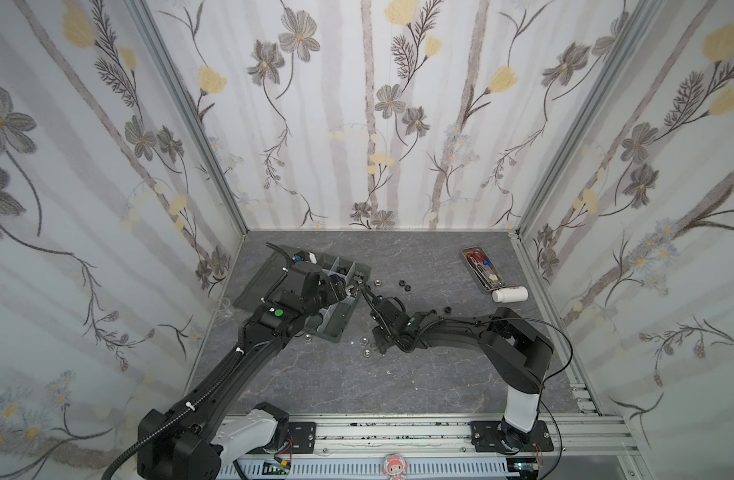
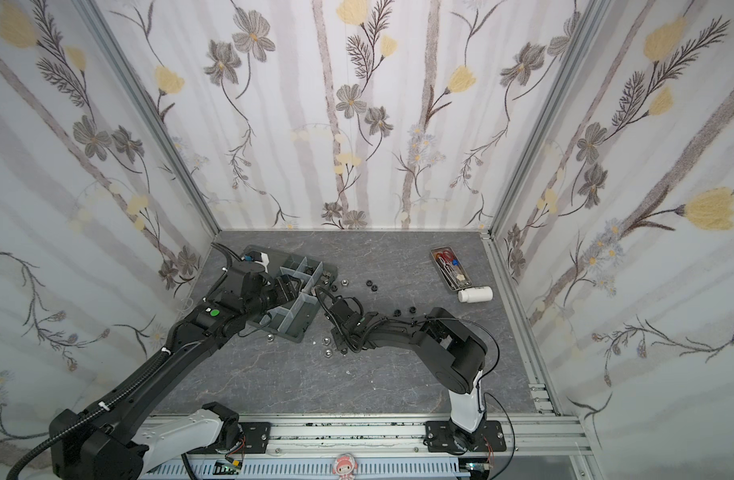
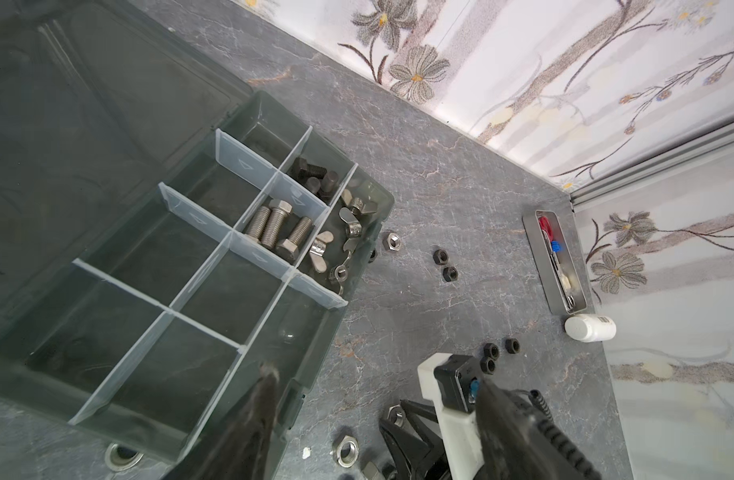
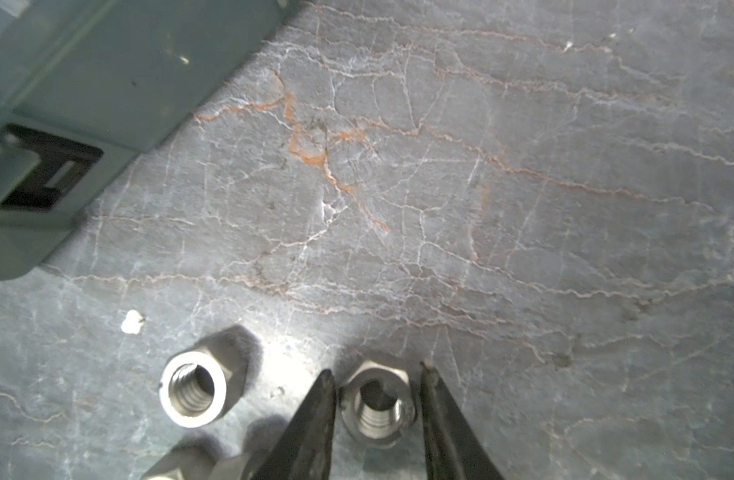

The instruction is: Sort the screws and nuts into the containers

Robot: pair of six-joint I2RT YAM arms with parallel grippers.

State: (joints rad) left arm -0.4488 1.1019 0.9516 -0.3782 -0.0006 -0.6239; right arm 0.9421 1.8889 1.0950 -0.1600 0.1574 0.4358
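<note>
The right gripper (image 4: 378,370) is down at the table (image 4: 523,208), a grey slab with pale and orange marble veins. Its tapered black fingertips stand on either side of a silver nut (image 4: 375,409) that lies flat with its threaded bore facing up. One tip touches a flank of the hexagon and a thin gap shows at the other, so the jaws are parted around the nut. A second silver nut (image 4: 195,388) lies just beside it.

The left gripper (image 3: 375,380) has its jaws spread wide and holds nothing. Its blurred fingers (image 3: 265,399) hang over the near wall of the box (image 3: 311,357).

The box is translucent smoky-grey plastic with clear dividers.
- Silver bolts (image 3: 274,226), hex-headed and threaded, lie in one compartment.
- Black bolts (image 3: 315,178) lie in the adjoining compartment.
- Wing nuts (image 3: 348,224) lie in the narrow outer compartment.

Matte black nuts (image 3: 444,266) lie loose on the table, between the box and the metal tray (image 3: 540,266).
</note>
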